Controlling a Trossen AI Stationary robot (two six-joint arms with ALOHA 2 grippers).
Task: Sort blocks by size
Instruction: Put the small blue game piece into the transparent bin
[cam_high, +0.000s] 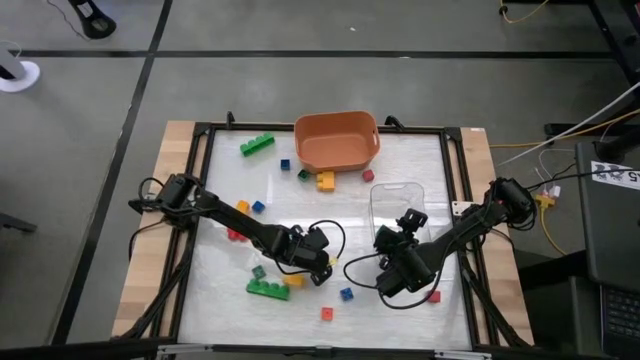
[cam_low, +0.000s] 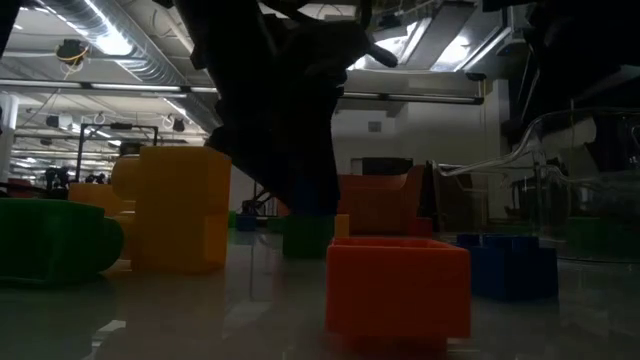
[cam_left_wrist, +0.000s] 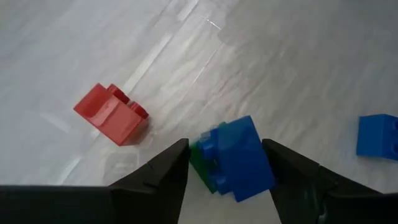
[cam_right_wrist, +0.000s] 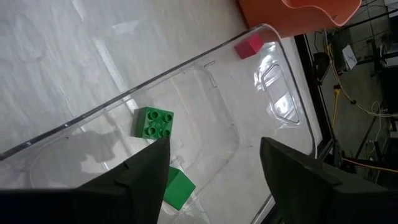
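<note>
Small red, blue, green and yellow blocks lie scattered on the white table, among them a long green brick at the near side. My left gripper is low over the near middle of the table. Its fingers close in on a blue block stacked on a green one. My right gripper is open and empty at the near end of the clear tray. Two green blocks lie on the tray's floor in front of it. My left gripper has the blue-on-green pair between its two fingers, one fingertip at the blue block's side and the other at the green block's edge. The fingers come from above, slanting down. Whether the pair stands on the table or is lifted, I cannot tell.
The orange bin stands at the far middle, with a red block between it and the tray. A red block and a blue block lie close to my left gripper. Another long green brick lies far left.
</note>
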